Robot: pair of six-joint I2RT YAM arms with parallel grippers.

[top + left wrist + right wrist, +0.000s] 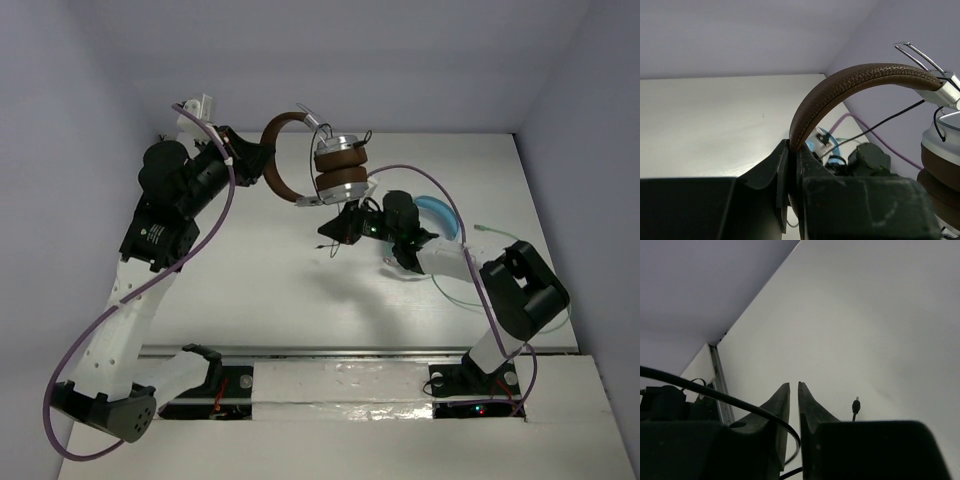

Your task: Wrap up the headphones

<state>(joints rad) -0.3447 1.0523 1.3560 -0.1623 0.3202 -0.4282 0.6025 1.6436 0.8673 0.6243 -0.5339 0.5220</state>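
Two arms: both are reaching over the white table (pixel 250 290), the left one from the left side and the right one from the right.
Left gripper (pixel 792 147): it is clamping together on the brown headband (pixel 850 80), with the leather strap pinched between the two dark fingers.
Headphones (pixel 340 170): they are hanging in the air above the far middle of the table, held up by the left gripper; the headband is arching up toward the back wall.
Ear cups (pixel 343 165): the silver cups with brown pads are sitting stacked one against the other at the headband's right end, just above the right gripper.
Right gripper (pixel 794 387): its fingers are standing close together with only a thin slit showing between the tips.
Black cable (pixel 715 390): it is crossing over one finger of the right gripper and curling down toward the base of the slit; whether it is being pinched there I cannot tell.
Cable end (pixel 856 406): a small dark plug is showing beyond the right fingers, against the white table.
Light blue headphones (pixel 440 212): they are lying on the table toward its right edge, partly under the right arm, with a green cable (pixel 450 296) looping toward the near edge.
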